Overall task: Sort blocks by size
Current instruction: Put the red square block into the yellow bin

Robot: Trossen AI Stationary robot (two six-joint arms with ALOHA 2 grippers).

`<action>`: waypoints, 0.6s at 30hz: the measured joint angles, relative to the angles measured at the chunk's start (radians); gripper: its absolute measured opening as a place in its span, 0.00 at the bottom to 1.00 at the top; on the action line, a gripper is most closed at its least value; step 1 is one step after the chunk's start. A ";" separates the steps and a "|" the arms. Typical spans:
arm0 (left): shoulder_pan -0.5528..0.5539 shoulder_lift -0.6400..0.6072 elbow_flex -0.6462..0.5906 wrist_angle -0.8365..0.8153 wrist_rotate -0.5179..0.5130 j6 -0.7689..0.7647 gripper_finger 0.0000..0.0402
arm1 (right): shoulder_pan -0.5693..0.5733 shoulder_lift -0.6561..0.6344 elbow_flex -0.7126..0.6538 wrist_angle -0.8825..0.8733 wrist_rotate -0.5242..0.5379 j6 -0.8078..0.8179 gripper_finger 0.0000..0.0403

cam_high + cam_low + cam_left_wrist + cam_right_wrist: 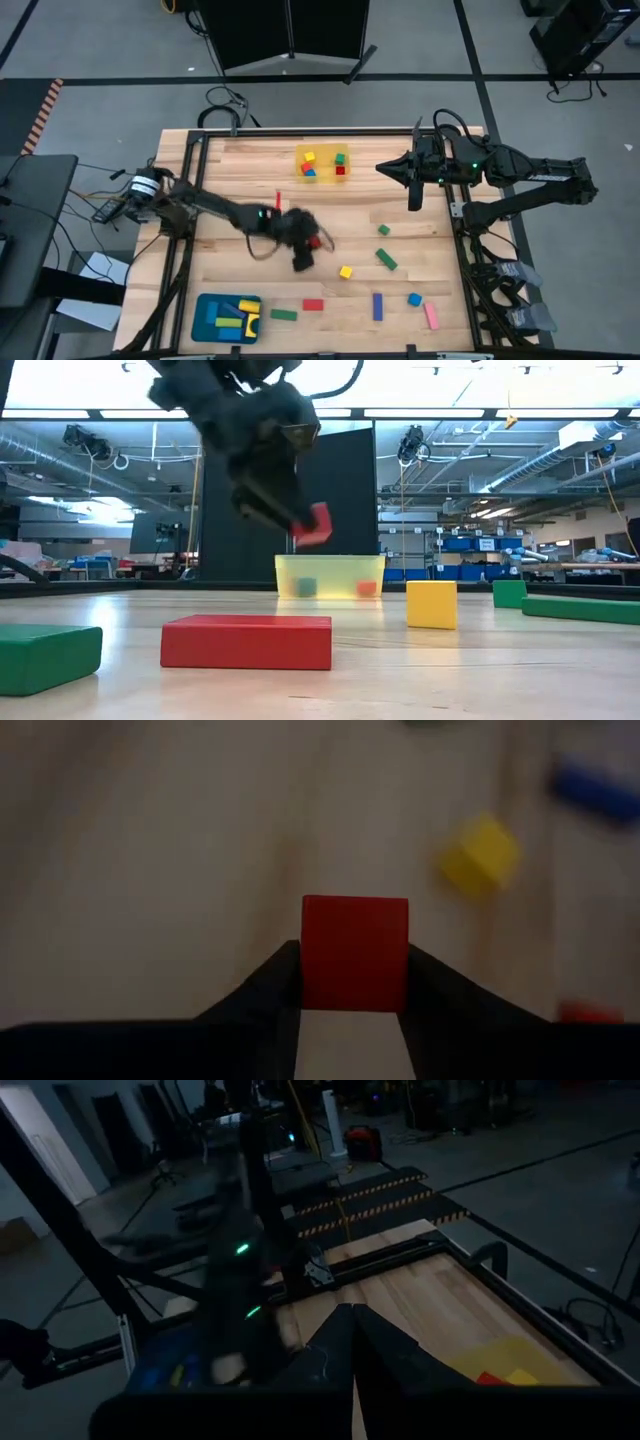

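My left gripper [312, 243] is over the middle of the table, shut on a small red cube [355, 952] that hangs well above the wood in the low view [315, 523]. My right gripper [384, 167] is shut and empty, raised at the far right beside the translucent yellow tray [322, 163]. That tray holds several tiny cubes. The teal tray [228, 317] at the near left holds yellow, green and blue bars. Loose blocks lie flat on the table's near right half: a yellow cube [346, 271], a red bar [313, 304], a green bar [386, 259], a blue bar [378, 306]. My left gripper pinches the red cube by two opposite side faces [308, 975] between its two fingers [275, 985]. The cube sits at the fingers' free ends and sticks out past them. The fingers slant downward from above. The cube is lifted clear of the table.
More loose blocks lie on the near right: a small green block [384, 230], a blue cube [414, 299], a pink bar [431, 316] and a green bar [284, 314]. A thin red piece [278, 200] is fixed to my left arm. Bare wood shows at the table's left.
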 joint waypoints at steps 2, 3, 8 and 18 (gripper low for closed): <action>0.077 -0.034 0.000 0.002 -0.026 0.015 0.33 | 0.000 0.000 0.000 0.005 0.000 0.009 0.04; 0.122 -0.046 0.000 0.008 -0.034 0.017 0.33 | 0.000 0.000 0.000 0.004 0.001 0.017 0.04; 0.354 -0.053 0.000 0.087 -0.023 -0.013 0.33 | 0.002 0.018 0.000 0.003 0.020 0.028 0.04; 0.581 -0.041 0.000 0.140 0.098 -0.068 0.38 | 0.026 0.149 0.000 -0.002 0.039 0.088 0.07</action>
